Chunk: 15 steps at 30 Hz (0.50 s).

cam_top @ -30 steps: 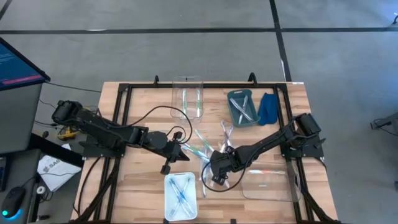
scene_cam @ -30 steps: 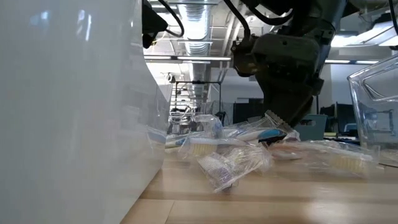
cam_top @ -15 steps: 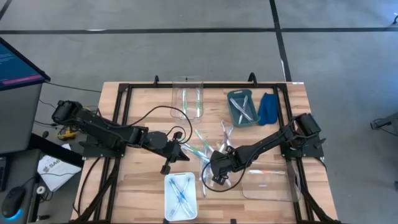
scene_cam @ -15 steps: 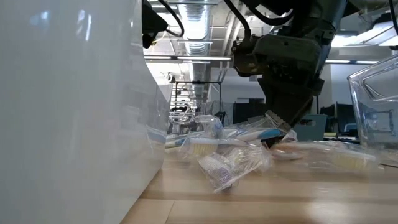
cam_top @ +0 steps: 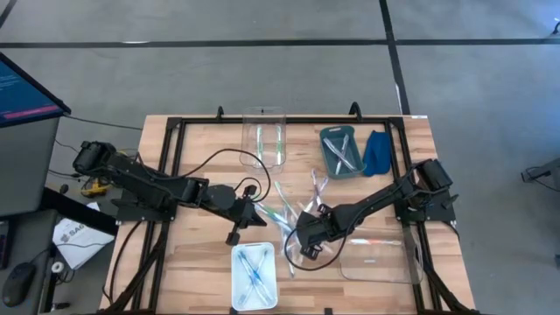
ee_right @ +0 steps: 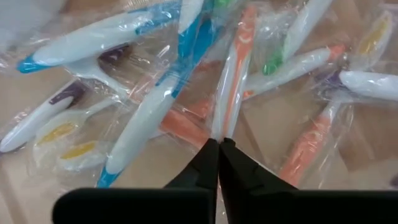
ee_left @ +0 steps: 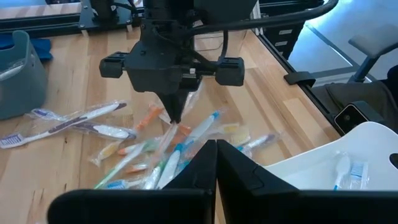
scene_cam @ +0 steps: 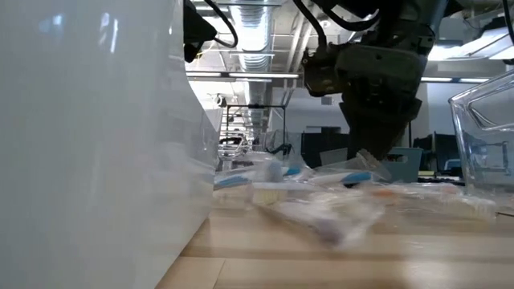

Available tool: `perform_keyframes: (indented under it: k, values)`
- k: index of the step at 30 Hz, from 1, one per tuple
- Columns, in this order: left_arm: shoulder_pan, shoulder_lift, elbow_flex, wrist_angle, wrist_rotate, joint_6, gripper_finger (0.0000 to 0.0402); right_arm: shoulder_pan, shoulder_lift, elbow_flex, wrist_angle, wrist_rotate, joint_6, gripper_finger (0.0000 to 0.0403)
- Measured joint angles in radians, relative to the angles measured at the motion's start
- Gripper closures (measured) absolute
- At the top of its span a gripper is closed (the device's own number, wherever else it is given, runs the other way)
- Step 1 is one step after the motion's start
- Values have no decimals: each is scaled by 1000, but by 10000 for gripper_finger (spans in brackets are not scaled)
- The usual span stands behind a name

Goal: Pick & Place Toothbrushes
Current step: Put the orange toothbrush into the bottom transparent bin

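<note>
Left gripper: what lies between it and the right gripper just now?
In the left wrist view, a heap of wrapped toothbrushes covers the wood between the left gripper and the right gripper, whose shut jaws reach into the heap.

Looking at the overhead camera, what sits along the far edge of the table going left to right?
Clear bin holding green toothbrushes → grey-blue bin with toothbrushes → folded blue cloth.
</note>
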Motion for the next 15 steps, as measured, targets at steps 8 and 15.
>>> perform_keyframes:
  k: [8, 15]
  values:
    - [0, 0, 0, 0, 0, 0, 400, 8, 2, 64, -141, -1, -49, 402]
    - [0, 0, 0, 0, 0, 0, 400, 8, 2, 125, -208, 2, -100, 402]
